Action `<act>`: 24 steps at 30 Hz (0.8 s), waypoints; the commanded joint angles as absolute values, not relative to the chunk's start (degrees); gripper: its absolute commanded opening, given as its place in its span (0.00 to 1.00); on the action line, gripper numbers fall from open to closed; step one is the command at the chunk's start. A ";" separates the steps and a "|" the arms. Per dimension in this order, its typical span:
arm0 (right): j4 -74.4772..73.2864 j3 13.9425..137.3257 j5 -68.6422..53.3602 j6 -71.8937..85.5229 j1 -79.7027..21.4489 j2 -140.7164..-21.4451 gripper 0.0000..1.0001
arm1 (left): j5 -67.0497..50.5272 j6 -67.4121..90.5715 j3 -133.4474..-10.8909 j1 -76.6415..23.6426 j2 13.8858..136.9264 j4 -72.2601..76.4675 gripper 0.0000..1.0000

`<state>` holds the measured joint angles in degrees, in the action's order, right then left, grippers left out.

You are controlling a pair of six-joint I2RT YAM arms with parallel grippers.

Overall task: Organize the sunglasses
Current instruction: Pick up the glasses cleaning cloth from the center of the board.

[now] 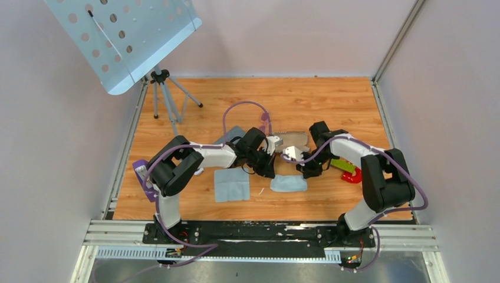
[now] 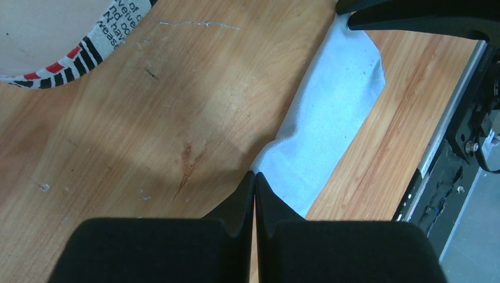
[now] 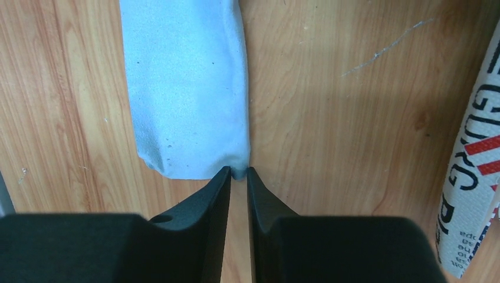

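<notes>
The right gripper (image 3: 238, 172) shows only a narrow slit between its fingers, with a corner of the pale blue cloth (image 3: 183, 88) at the mouth, not plainly clamped. The left gripper (image 2: 255, 175) is pressed shut at the cloth's opposite end; whether fabric is nipped I cannot tell. The cloth lies near-centre on the table (image 1: 330, 106), with the flag-patterned case (image 1: 295, 140) just beyond. The sunglasses show in the top view. Likely step: pinching the cloth; seat each corner fully, then raise both ends together
</notes>
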<state>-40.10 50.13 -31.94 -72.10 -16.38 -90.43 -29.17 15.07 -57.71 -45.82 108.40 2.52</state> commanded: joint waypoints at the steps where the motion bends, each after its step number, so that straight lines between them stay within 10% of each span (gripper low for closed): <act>1: -42.23 48.99 -31.32 -72.95 -18.20 -91.72 0.20 | -29.18 14.94 -57.38 -45.44 110.37 2.15 0.00; 24: -47.85 58.76 -27.37 -67.61 -19.17 -90.91 0.00 | -26.04 15.71 -57.32 -45.40 104.15 2.42 0.00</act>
<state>-44.12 55.59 -28.27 -69.34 -18.41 -91.02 -27.86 15.09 -57.69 -45.80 107.57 1.91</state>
